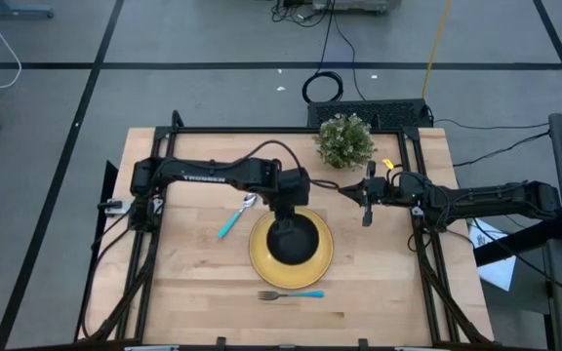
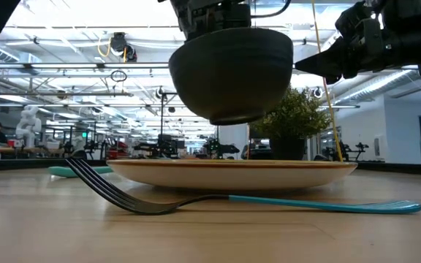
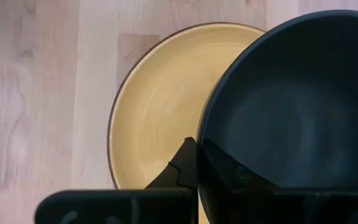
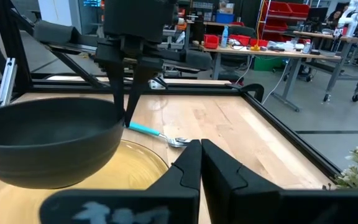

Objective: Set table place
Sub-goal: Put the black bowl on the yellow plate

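The left hand (image 1: 286, 216) grips the black bowl (image 1: 294, 240) by its rim, holding it just above the yellow plate (image 1: 318, 263).

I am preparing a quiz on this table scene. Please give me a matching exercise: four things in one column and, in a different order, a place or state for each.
Things:
1. black bowl
2. fork
3. spoon
4. right hand

Places or states:
A. lies on the table beside the yellow plate, on the left arm's side
B. shut, holding nothing, between the plate and the plant
C. held above the plate by the left hand
D. lies on the table in front of the plate, near the front edge

Pairs: 1-C, 2-D, 3-A, 4-B
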